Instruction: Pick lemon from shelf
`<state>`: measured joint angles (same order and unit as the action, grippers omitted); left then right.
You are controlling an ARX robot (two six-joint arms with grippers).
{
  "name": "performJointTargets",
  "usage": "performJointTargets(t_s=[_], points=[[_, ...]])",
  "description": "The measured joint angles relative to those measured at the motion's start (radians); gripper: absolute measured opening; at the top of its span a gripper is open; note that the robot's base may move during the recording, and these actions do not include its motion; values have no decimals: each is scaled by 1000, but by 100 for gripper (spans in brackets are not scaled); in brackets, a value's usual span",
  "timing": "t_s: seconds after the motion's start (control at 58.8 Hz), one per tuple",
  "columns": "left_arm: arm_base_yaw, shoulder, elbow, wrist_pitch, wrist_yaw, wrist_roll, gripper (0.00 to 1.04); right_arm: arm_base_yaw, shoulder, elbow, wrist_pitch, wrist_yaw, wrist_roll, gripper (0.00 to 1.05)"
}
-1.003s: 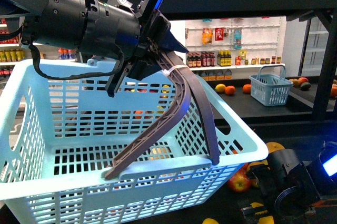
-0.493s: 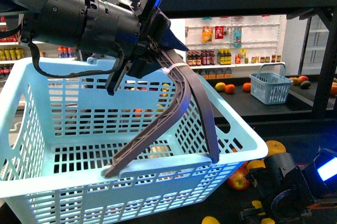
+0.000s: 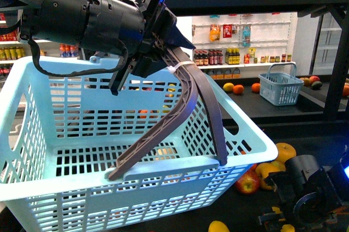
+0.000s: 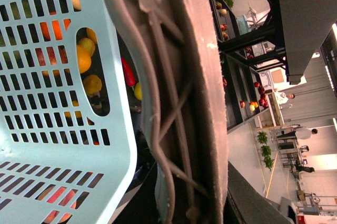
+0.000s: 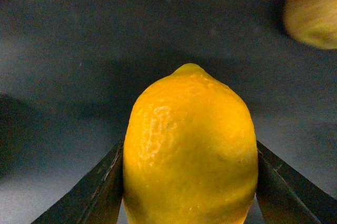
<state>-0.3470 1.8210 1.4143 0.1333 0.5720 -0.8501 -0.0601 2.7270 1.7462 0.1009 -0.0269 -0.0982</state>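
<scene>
1. The lemon (image 5: 189, 129) sits between the two fingers (image 5: 100, 192) of your right gripper (image 5: 190, 182), just over the dark tier of the shelf (image 5: 79, 34). Both fingers lie against its sides, so I judge the gripper is closed on it.
2. Before you lift, be sure the grip is firm. The peel is smooth and the fruit is rounded, so it can slip out forward.
3. Lift straight up and slowly. Another yellowish fruit (image 5: 313, 8) lies near, apart from the lemon, and you should not push it.
4. The right arm is low on the robot's right side in the front view, with the wrist bent down to the tier.
5. The left gripper (image 3: 166, 44) is raised high and is closed on the grey handle (image 3: 191, 101) of the light blue basket (image 3: 82, 123), which hangs tilted. Hold it steady while the right arm works.
</scene>
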Motion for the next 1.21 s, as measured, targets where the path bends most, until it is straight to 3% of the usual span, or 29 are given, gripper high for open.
performJointTargets(t_s=[0.221, 0.442, 0.697, 0.986, 1.207], points=[[0, 0, 0, 0, 0, 0, 13, -77, -280, -171, 91, -34, -21, 60], [0, 0, 0, 0, 0, 0, 13, -97, -626, -327, 107, -177, 89, 60], [0, 0, 0, 0, 0, 0, 13, 10, -930, -448, 101, -344, 312, 59], [0, 0, 0, 0, 0, 0, 13, 156, -940, -520, 114, -352, 406, 59], [0, 0, 0, 0, 0, 0, 13, 216, -894, -525, 145, -318, 426, 59]])
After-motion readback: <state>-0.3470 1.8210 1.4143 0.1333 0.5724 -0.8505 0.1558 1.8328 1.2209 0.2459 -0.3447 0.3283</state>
